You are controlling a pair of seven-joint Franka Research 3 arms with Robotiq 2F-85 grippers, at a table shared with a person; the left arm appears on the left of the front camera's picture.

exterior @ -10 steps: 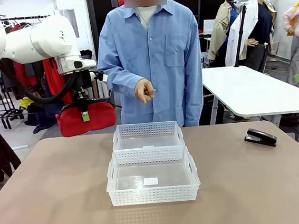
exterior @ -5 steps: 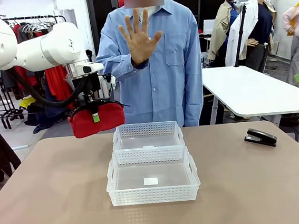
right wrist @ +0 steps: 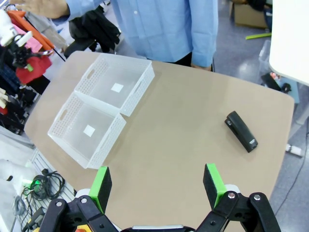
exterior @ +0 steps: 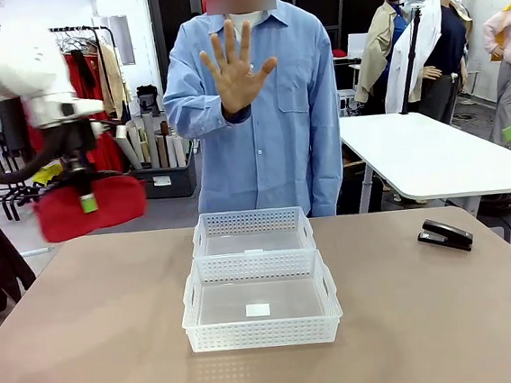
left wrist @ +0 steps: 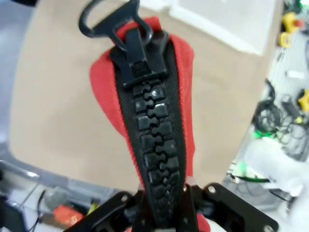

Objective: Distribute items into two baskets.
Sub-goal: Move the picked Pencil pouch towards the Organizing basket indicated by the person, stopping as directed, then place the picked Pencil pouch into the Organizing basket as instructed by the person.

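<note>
**Pouch aloft off the counter's far-left corner; nothing in either basket yet.**
Front: left claw [exterior: 86, 201] clamped on the red pouch [exterior: 117, 209], apparently carried high for clearance. The person's hand [exterior: 236, 62] is raised palm-out, and the two baskets [exterior: 262, 334] sit mid-counter. Left wrist: jaws pinch the zipper [left wrist: 154, 145] seam, so the soft pouch hangs free. Right wrist: right claw [right wrist: 157, 186] open, idle over the counter [right wrist: 183, 135]; stapler [right wrist: 241, 131] near the right edge.

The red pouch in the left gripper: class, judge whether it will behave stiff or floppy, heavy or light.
Probably floppy: the red pouch bulges either side of the left gripper. Likely light, as a pinch at its zipper holds it up.
</note>
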